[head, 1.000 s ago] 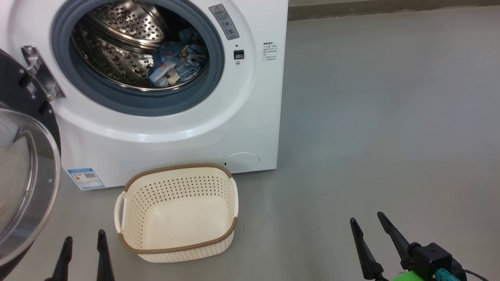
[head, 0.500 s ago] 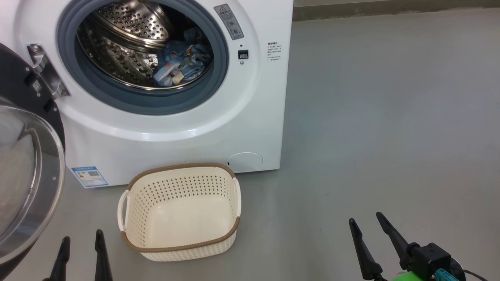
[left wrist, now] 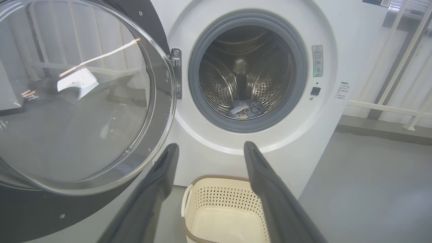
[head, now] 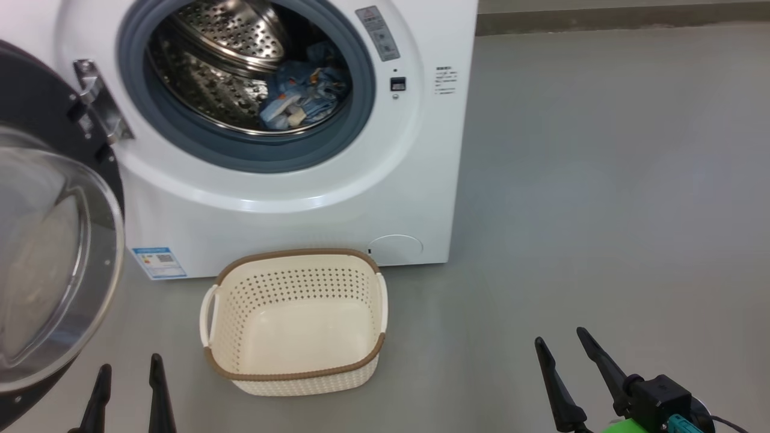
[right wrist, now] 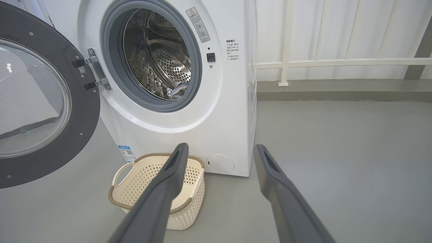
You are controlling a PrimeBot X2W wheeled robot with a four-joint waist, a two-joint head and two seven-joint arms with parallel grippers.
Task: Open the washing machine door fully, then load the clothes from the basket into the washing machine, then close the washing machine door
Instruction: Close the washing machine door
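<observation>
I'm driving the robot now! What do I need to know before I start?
Hands: left hand open and empty, next to the basket; right hand open and empty, over the floor.
Things: the clothes lie in the washing machine drum; the basket is empty, in front of it.
Done: door opened wide, clothes loaded.
Left: swing the washing machine door shut; the left hand is nearer it.

- The washing machine (head: 289,216) stands with the washing machine door (head: 54,252) swung open at the left.
- The clothes (head: 304,96) lie inside its steel drum (head: 222,36) (a blue bundle).
- The basket (head: 301,385) sits on the floor (head: 601,210) just before it.
- Left gripper (head: 132,361) and right gripper (head: 559,334) hover low, fingers apart.
</observation>
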